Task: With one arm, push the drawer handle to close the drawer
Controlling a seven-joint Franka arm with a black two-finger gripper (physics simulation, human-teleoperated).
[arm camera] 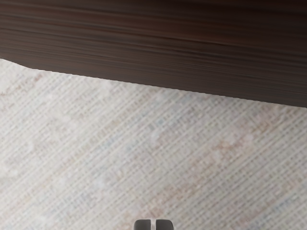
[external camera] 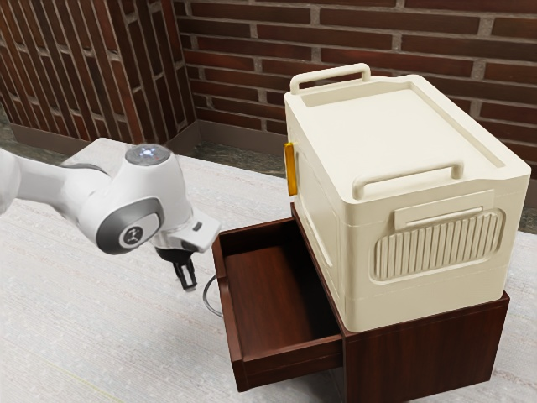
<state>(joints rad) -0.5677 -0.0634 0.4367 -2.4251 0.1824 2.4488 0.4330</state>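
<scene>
My gripper (external camera: 190, 286) points down beside the front of the drawer, on the exterior view's left of it, with its fingers together and nothing held. In the wrist view the gripper (arm camera: 153, 224) has its two tips side by side. The dark wooden drawer (external camera: 271, 285) is pulled well out of its cabinet (external camera: 428, 353). A thin grey curved handle (external camera: 208, 304) stands out from the drawer front, close to the fingertips; contact cannot be told. Dark wood of the drawer front (arm camera: 158, 48) crosses the wrist view.
A cream box (external camera: 419, 210) with two top handles sits on the cabinet, and an orange piece (external camera: 291, 170) is on its side. The pale table (external camera: 101, 336) extends around the cabinet. Brick walls (external camera: 243, 63) stand behind.
</scene>
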